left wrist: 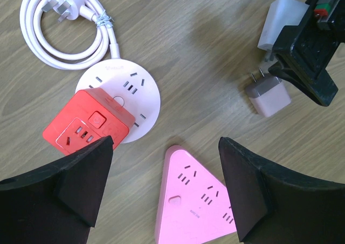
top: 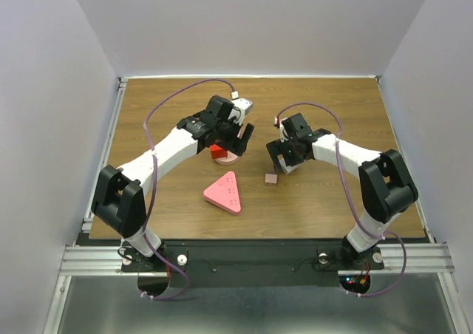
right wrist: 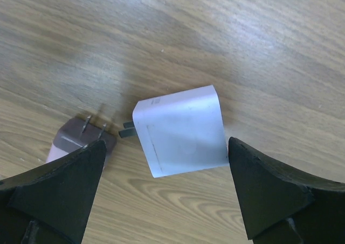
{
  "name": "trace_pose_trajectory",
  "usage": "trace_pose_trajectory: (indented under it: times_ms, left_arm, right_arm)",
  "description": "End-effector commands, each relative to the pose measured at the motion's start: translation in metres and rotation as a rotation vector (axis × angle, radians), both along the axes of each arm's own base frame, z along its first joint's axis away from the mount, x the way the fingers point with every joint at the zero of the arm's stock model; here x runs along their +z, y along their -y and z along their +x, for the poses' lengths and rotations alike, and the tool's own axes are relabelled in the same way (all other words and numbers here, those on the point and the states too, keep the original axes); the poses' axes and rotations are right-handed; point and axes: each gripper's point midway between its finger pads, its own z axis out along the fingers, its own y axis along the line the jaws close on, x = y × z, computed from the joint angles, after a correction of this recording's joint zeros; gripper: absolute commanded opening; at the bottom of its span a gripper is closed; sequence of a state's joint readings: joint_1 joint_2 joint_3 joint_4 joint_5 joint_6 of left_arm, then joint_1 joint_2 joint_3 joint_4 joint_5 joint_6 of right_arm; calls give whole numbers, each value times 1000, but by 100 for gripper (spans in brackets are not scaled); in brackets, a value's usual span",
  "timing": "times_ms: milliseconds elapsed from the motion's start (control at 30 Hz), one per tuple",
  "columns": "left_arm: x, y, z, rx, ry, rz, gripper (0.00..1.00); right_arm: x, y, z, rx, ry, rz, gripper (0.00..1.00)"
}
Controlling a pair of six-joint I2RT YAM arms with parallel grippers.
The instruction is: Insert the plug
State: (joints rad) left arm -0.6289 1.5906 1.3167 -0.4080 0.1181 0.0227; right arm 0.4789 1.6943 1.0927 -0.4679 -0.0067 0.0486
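White plastic charger block point(right wrist: 180, 130) lies flat on the wooden tabletop point(top: 332, 112), right-centre of the scene, directly under the R gripper point(right wrist: 166, 147). That gripper is spread wide and straddles the block w/o pinching it. One finger sits just beside the block's plain end, the other well off the prong end.

Key relation: the prongs point(right wrist: 126, 130) run along the line joining the two fingers, not across it. Closing as it stands would prob. squeeze prong end against back end, so a wrist turn looks needed to grip the block's flanks.

The R arm is clearly nearer. The L gripper point(left wrist: 164, 141), also spread and holding nothing, hangs over the sockets to the left.

Block looks squarish w/ rounded corners, smooth, slightly skewed to the wood grain; two dark prongs, short.

A small mauve plug point(right wrist: 81, 139) lies just beside it, prong to prong, not touching.

Sockets, all left of the block: pink triangular strip point(left wrist: 197, 201) nearest, red cube point(left wrist: 89, 126) sitting on a white round strip point(left wrist: 135, 87) farther back. Can't tell which is the intended one.
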Motion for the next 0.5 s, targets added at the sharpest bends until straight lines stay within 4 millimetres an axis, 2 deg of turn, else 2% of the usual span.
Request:
trace_pose_trajectory:
  times_ms: [0, 67, 167, 267, 333, 467]
  left_arm:
    - [31, 6, -2, -28, 66, -58, 91]
    - [30, 6, -2, -28, 62, -56, 91]
    - [28, 6, -2, -29, 58, -54, 91]
    - [29, 6, -3, -28, 59, -56, 91]
    - [31, 7, -2, -26, 67, -64, 91]
    - [33, 16, -5, -46, 49, -113, 91]
  right_arm:
    - [1, 6, -11, -16, -31, -9, 100]
    - [2, 12, -11, -32, -22, -31, 100]
    - [1, 10, -10, -25, -27, -26, 100]
    - [-10, 14, -13, -37, -56, -53, 98]
    - [-13, 15, -12, -42, -60, -62, 93]
    - [-12, 18, -6, -49, -41, -84, 75]
